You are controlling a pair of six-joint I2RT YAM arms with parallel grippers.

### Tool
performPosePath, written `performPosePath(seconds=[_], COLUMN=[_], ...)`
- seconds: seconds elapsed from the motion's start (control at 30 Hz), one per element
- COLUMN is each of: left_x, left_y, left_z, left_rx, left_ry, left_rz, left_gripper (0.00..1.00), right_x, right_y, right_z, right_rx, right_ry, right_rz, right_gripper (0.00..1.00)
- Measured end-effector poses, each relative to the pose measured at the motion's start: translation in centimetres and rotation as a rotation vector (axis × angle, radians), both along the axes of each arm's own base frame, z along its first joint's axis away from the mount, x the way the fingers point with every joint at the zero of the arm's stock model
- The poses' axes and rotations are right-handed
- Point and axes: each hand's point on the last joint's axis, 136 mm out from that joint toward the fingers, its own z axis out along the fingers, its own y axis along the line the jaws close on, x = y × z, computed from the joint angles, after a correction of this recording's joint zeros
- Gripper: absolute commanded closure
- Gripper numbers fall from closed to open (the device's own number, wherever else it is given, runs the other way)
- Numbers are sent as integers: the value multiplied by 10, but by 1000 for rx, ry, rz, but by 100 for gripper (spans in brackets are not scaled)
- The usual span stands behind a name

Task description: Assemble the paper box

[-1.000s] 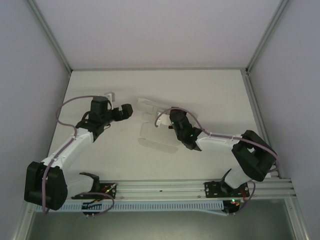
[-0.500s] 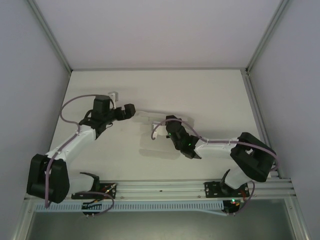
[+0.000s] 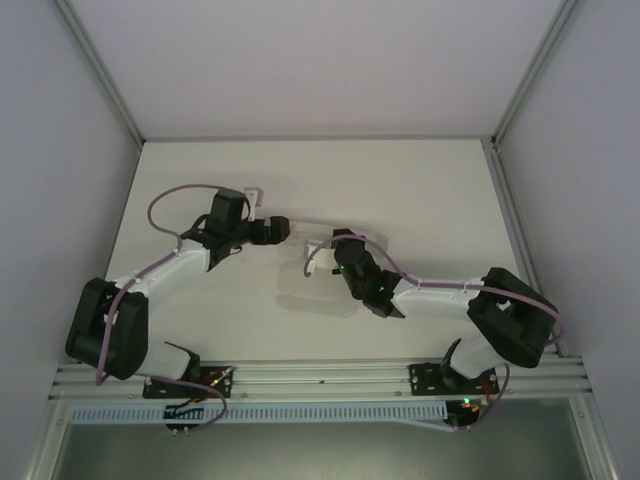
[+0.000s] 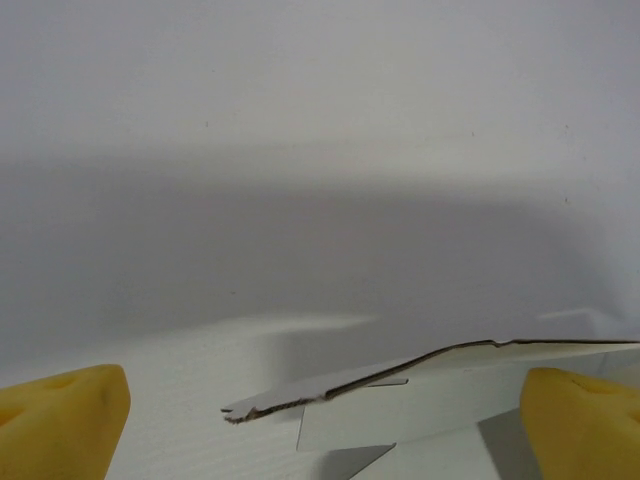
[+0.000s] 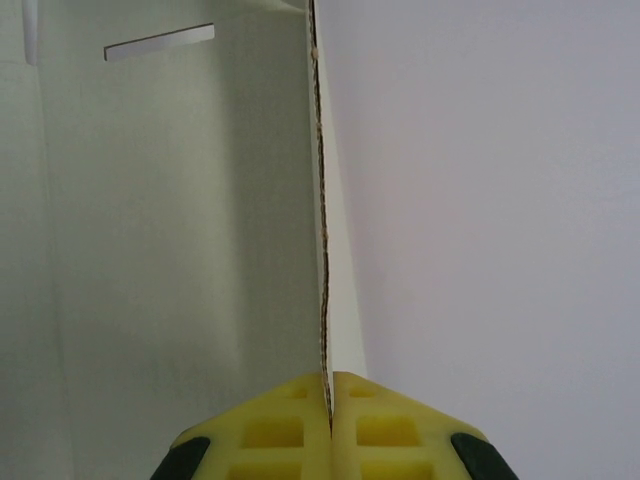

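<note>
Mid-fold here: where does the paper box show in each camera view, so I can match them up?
Top external: the paper box is mid-table, at the right gripper.
Left wrist: lower centre-right, its edge running between the open yellow fingertips.
Right wrist: left half, edge-on, pinched by that gripper.
Shared landmark: the box's brownish cut edge, in both wrist views.

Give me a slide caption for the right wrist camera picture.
Right gripper clamps the white paper box sheet by its edge, seen edge-on.
</note>
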Motion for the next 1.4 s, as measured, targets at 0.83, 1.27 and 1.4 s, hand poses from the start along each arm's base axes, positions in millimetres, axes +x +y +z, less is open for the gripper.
performPosePath(seconds=[0.83,1.27,1.4], left_x=[0,-14,-13], left_y=[-14,22,1], left_z=[27,14,11], left_rx=[-100,-291,-368], left_ry=[-100,-65,-65], left_rz=[69,-38,-153], left_gripper=[0,16,27], right_x=[-2,-1,-2], right_y=[-9,-23,-22], right_z=[18,31,26], right_rx=[150,279,284], right_ry=[27,98,124], right_rz=[-56,-56,-50], right_gripper=[100,100,100])
